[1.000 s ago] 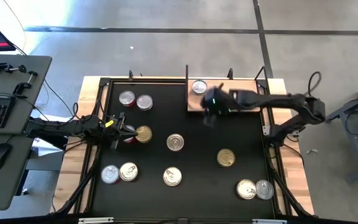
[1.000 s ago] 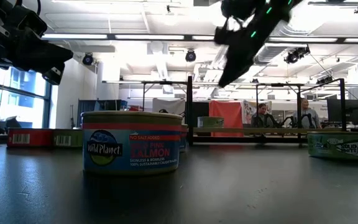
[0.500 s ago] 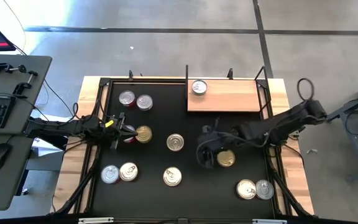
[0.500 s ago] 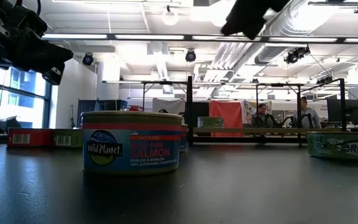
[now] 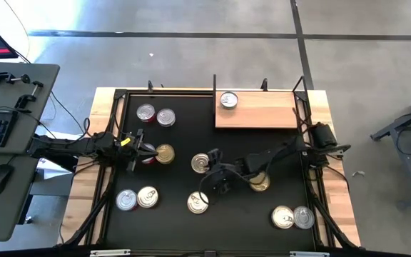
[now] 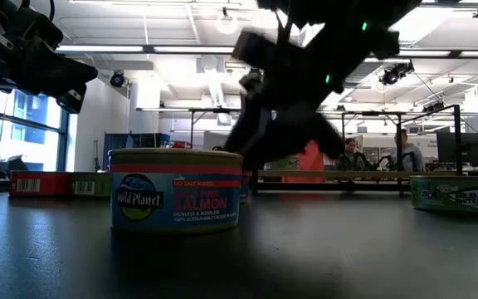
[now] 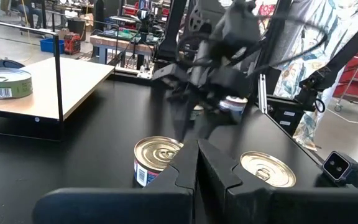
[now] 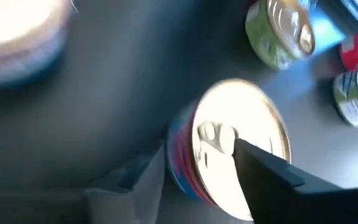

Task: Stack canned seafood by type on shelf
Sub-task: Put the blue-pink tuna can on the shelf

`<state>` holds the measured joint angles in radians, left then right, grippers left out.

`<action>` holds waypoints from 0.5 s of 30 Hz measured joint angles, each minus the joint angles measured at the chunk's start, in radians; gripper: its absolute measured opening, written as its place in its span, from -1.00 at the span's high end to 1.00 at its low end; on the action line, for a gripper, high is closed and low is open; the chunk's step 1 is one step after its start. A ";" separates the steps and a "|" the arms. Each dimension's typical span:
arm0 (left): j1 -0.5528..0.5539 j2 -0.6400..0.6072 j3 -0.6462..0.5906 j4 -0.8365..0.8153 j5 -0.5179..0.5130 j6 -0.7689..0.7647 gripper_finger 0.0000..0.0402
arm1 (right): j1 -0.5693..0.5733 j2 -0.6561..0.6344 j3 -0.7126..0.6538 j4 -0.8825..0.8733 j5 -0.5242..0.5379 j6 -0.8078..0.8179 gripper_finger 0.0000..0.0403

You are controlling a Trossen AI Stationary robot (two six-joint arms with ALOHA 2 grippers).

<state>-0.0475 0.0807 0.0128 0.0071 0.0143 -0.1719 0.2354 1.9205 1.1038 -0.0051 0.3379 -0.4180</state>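
Several round tins of canned seafood lie on the black mat (image 5: pixel 277 153). One tin (image 5: pixel 228 100) stands on the wooden shelf (image 5: pixel 262 111) at the far side. My right gripper (image 5: pixel 208 175) hovers open, slanting down, over a tin with a red-and-blue side (image 8: pixel 229 149) in the middle of the mat (image 5: pixel 200 163); its fingers stand on either side of the tin. It shows blurred in the low view (image 6: pixel 280 124), behind the salmon tin (image 6: pixel 175 191). My left gripper (image 7: pixel 197 163) is shut and level at the mat's left (image 5: pixel 140 152), next to a gold-lidded tin (image 5: pixel 164 153).
Pairs of tins sit at the far left (image 5: pixel 155 114), near left (image 5: pixel 136 198) and near right (image 5: pixel 292 217). One tin (image 5: pixel 260 183) lies partly under my right arm, another (image 5: pixel 198 203) just near of the gripper. A black upright frame (image 5: pixel 215 100) borders the shelf.
My right gripper has swung from the shelf's near edge toward the table's near side and left, down to the middle of the mat, rolling as it went. The tins and the left arm have stayed put.
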 joint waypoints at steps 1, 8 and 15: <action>0.000 0.000 0.000 0.000 0.000 0.000 1.00 | -0.005 0.010 0.000 -0.017 0.004 -0.008 0.20; 0.000 0.000 0.000 0.000 0.000 0.000 1.00 | -0.026 0.073 0.008 -0.084 0.159 -0.036 0.79; 0.000 0.000 0.000 0.000 0.000 0.000 1.00 | -0.022 0.057 0.004 -0.101 0.203 -0.014 0.97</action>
<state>-0.0477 0.0803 0.0128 0.0071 0.0143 -0.1719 0.2129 1.9775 1.1079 -0.1059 0.5412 -0.4320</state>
